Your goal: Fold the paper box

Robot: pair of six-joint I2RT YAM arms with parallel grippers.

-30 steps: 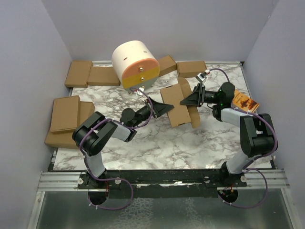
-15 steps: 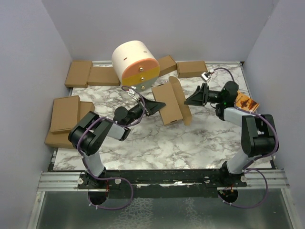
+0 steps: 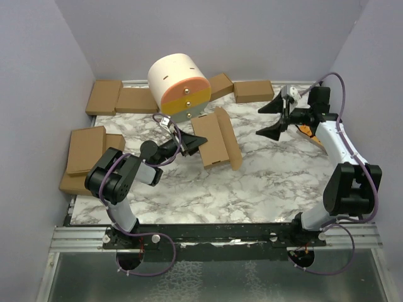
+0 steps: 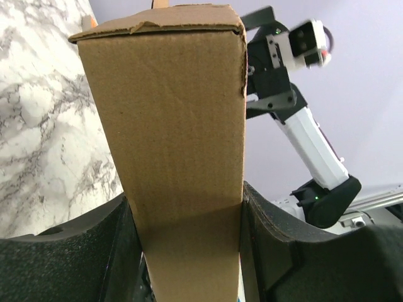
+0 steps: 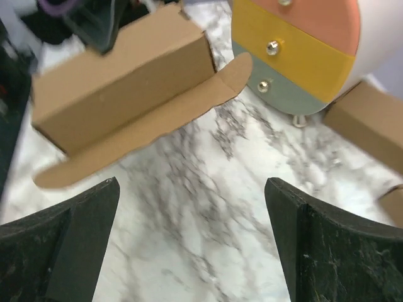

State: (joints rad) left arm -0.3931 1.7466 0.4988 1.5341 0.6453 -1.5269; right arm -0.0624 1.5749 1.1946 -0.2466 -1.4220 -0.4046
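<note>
Black left gripper (image 3: 189, 143): clamped on one end of the paper box (image 3: 211, 139), a finger (image 4: 75, 255) against each side face.
Box place: near the middle of the marble table (image 3: 252, 182), long flap (image 3: 230, 141) open along its 3 o'clock side.
Other arm: right gripper (image 3: 272, 119) spread wide, holding nothing, at 3 o'clock of the box, well apart.
Beyond: round drawer unit (image 3: 179, 85) at 11 o'clock of the box.

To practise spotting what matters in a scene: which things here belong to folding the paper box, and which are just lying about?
Belongs to the job:
paper box, clamped between the left fingers
right fingers, open, apart from it

Lying about:
round drawer unit
ready-made cardboard boxes along the far and left edges
</note>
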